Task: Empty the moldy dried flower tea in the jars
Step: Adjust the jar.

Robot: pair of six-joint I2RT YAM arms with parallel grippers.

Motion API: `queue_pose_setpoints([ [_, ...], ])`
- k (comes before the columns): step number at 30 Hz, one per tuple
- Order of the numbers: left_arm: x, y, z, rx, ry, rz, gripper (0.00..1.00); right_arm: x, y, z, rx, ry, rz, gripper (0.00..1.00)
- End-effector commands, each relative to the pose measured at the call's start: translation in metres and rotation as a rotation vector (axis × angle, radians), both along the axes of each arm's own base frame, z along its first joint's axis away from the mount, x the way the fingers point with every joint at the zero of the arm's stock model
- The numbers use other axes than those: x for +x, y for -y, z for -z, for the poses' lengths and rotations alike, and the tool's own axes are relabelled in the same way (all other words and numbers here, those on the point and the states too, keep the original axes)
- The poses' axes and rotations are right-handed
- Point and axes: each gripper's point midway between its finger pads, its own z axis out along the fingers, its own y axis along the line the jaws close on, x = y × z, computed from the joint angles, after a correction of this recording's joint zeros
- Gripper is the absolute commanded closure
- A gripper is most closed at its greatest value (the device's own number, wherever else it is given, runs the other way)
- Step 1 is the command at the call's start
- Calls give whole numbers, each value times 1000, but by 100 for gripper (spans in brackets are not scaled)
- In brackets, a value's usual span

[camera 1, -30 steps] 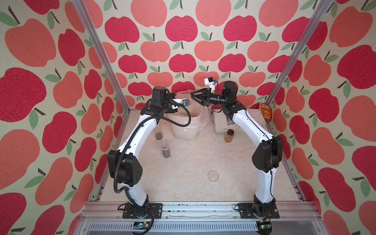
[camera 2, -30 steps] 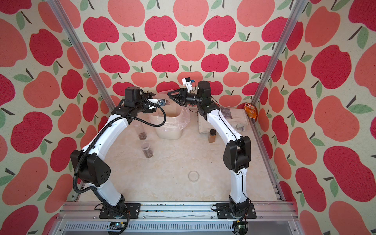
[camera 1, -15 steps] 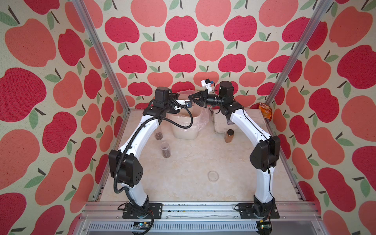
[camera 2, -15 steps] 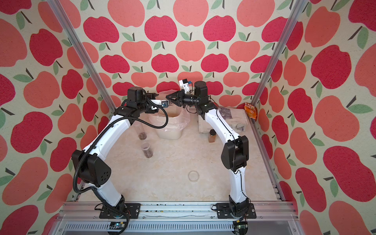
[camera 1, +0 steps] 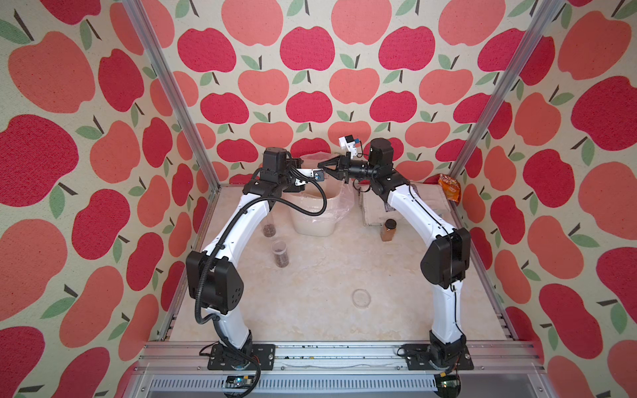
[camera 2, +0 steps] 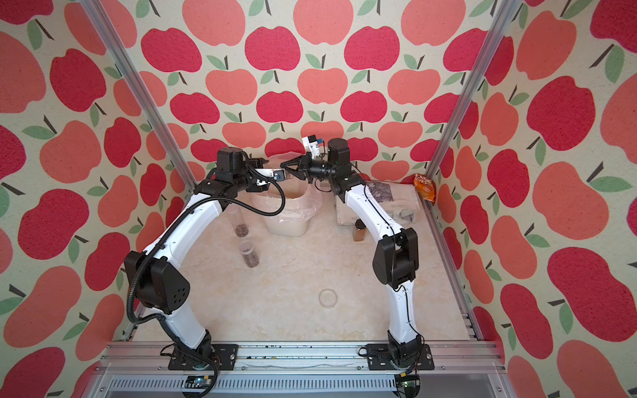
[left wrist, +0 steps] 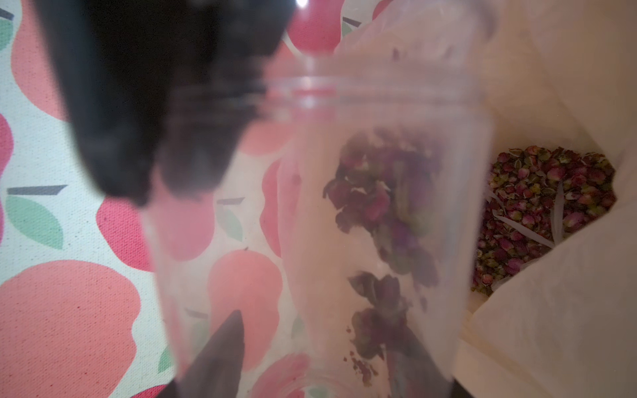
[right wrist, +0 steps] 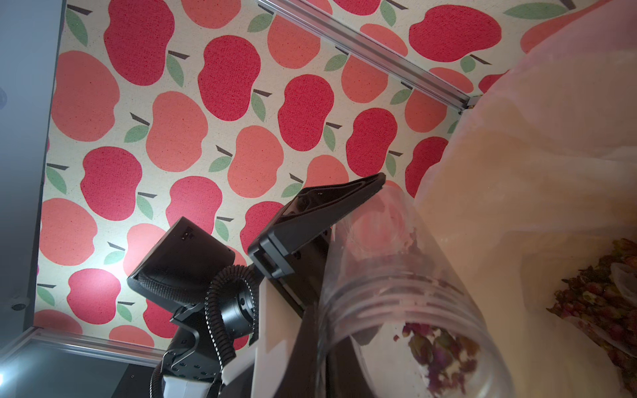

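Note:
My left gripper [camera 1: 301, 162] [left wrist: 320, 330] is shut on a clear open jar [left wrist: 379, 138] [right wrist: 396, 275], held tilted with its mouth over the white lined bin [camera 1: 310, 224]. Some dried flower tea [left wrist: 379, 196] [right wrist: 437, 355] clings inside the jar. More tea [left wrist: 537, 193] lies in the bin's bottom. My right gripper [camera 1: 321, 166] [right wrist: 331, 361] is shut at the jar's threaded mouth, and its fingers look pinched on the rim wall. Two more jars [camera 1: 268, 227] [camera 1: 280, 254] with tea stand on the table, left of the bin.
A clear round lid [camera 1: 361, 298] lies on the table at front right. An amber jar with a black cap [camera 1: 389, 230] stands beside a folded cloth [camera 1: 374, 210]. An orange packet [camera 1: 449, 187] sits in the back right corner.
My right gripper has moved left to the jar's mouth and closed there. My left arm has shifted the jar a little to the right over the bin.

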Motion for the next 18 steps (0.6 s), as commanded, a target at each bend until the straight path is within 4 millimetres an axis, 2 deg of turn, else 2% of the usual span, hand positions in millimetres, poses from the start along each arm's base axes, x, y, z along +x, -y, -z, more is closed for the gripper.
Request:
queue_pose_setpoints([
  [1,9,-8,-17,-20,49,-30,72,-1,-2,-15,38,43,-11,100],
  [3,9,-10,-19,-42,54,-35,62,-3,0,-18,47,48,-16,100],
  [7,8,-14,-23,-88,47,-36,32,-5,4,-24,72,64,-2,100],
  [13,6,-16,-30,-140,44,-38,16,-2,8,-28,95,66,4,100],
  [18,7,-18,-29,-140,52,-44,7,1,12,-30,104,69,13,100],
])
